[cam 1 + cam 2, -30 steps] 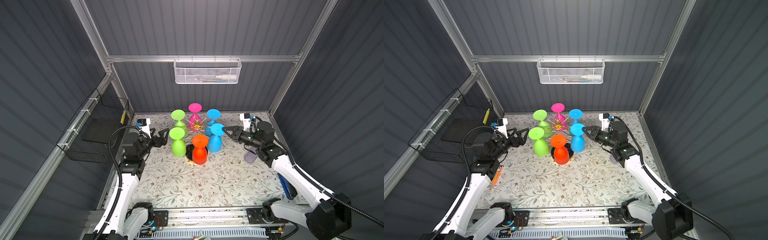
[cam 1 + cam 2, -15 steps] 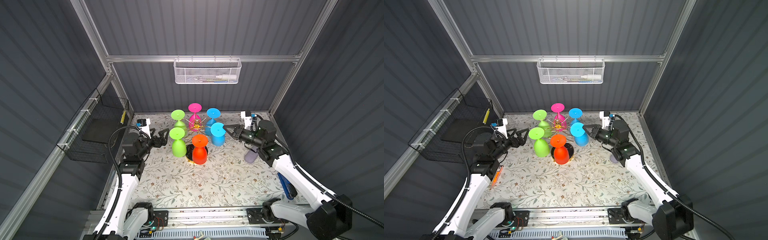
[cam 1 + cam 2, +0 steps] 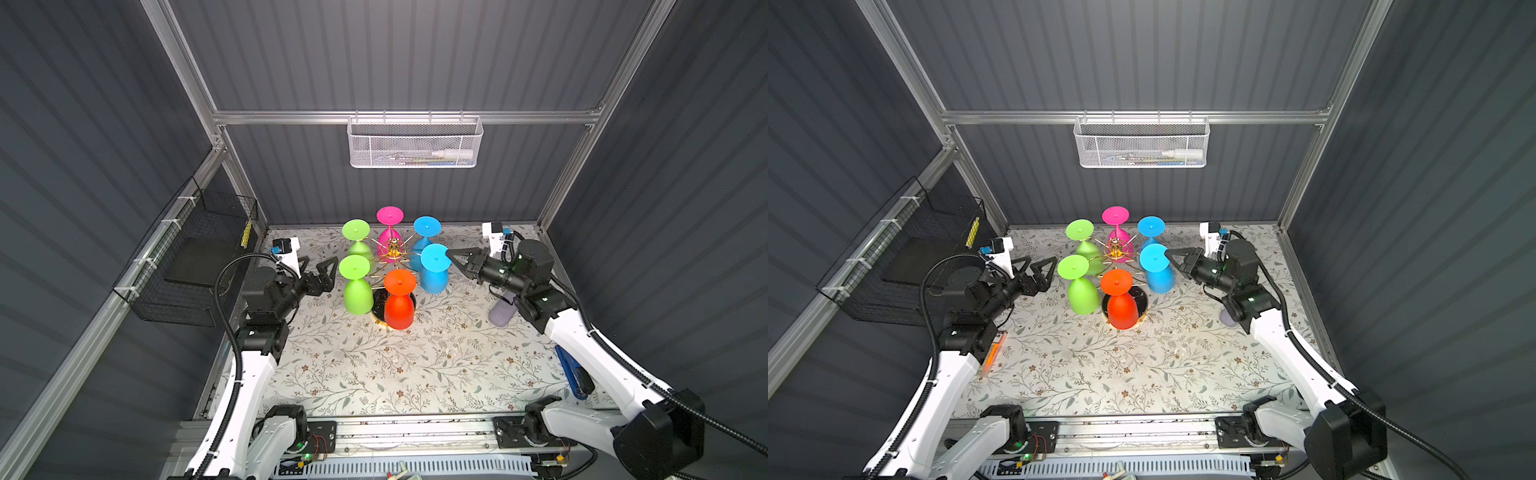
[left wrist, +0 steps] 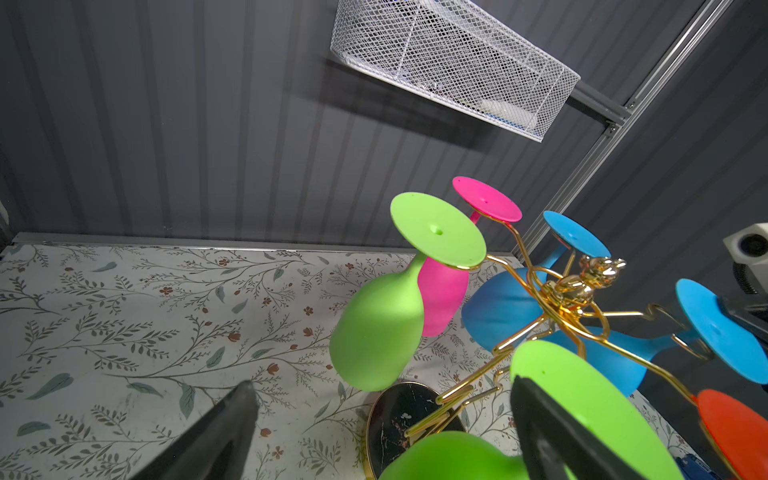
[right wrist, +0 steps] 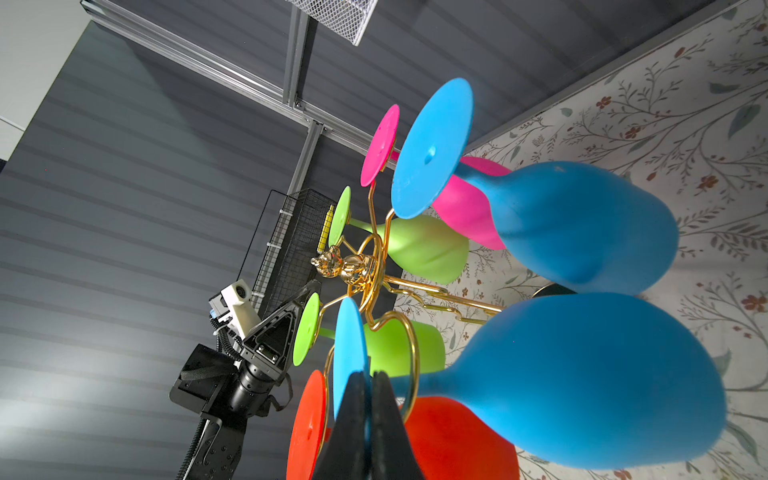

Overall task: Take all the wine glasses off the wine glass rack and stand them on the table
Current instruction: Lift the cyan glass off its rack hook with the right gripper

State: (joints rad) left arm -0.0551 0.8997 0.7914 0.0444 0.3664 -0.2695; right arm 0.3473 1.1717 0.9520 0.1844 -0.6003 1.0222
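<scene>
The gold wire wine glass rack [image 3: 392, 251] [image 3: 1116, 249] stands on its round black base [image 3: 380, 300] at the back middle of the table. Several coloured wine glasses hang on it upside down. My right gripper [image 3: 449, 252] [image 3: 1169, 252] [image 5: 369, 384] is shut on the edge of the foot of the near blue wine glass [image 3: 434, 271] [image 3: 1157, 270] [image 5: 582, 382], whose stem sits in a gold loop. My left gripper [image 3: 323, 272] [image 3: 1040, 269] [image 4: 380, 401] is open beside the near green glass [image 3: 356, 291] [image 4: 582, 399], holding nothing.
A lilac cup [image 3: 502, 312] stands on the table under my right arm. A blue tool [image 3: 574, 374] lies by the right edge and an orange one [image 3: 994, 353] by the left. A black wire basket [image 3: 195, 257] hangs on the left wall, a white mesh basket [image 3: 413, 143] on the back rail.
My right gripper has closed on the foot of the near blue glass. My left arm has stayed where it was, open.
</scene>
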